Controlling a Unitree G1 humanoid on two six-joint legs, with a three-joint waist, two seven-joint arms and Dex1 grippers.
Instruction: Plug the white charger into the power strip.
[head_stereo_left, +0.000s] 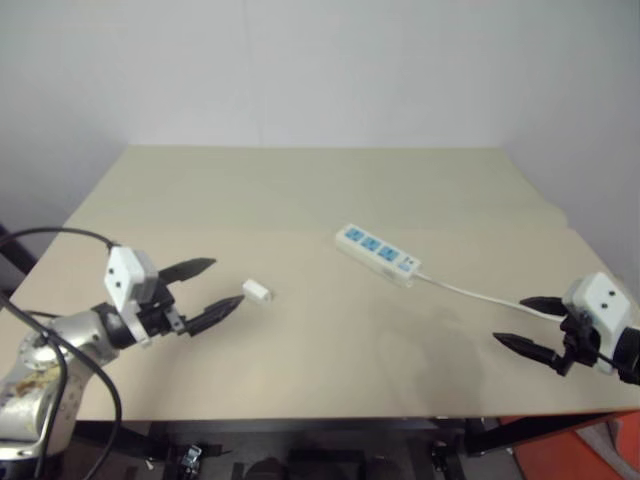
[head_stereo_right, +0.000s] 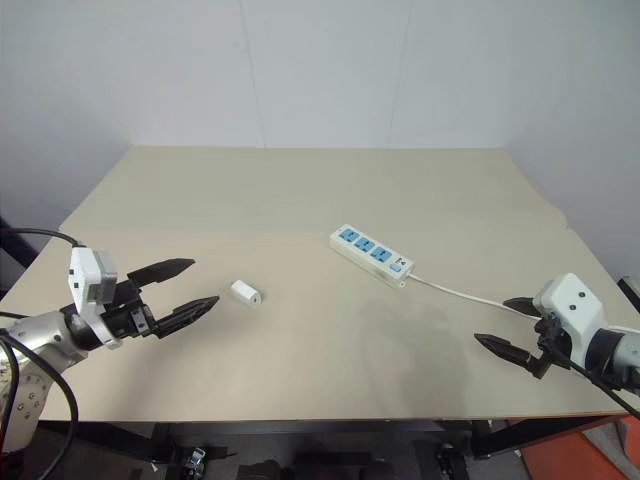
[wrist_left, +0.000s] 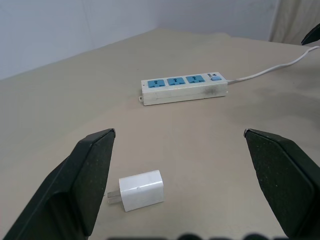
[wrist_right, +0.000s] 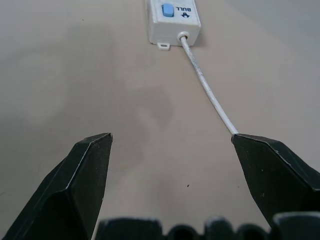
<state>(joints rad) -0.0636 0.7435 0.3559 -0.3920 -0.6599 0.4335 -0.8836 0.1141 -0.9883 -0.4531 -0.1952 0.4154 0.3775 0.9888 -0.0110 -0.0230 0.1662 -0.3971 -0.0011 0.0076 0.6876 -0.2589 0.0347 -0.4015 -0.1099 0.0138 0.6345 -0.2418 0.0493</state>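
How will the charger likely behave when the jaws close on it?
The charger is a small rigid block lying on its side, so probably light and apt to slide on the smooth table. Its flat faces suggest no rolling. Its prongs could catch a jaw.

On the beige flat-topped bench (head_stereo_left: 300, 190), the long white plastic power strip (head_stereo_left: 377, 253) lies right of centre, its thin white cord (head_stereo_left: 470, 293) trailing toward four o'clock. The small white rectangular charger (head_stereo_left: 258, 291) lies apart at the strip's eight o'clock.
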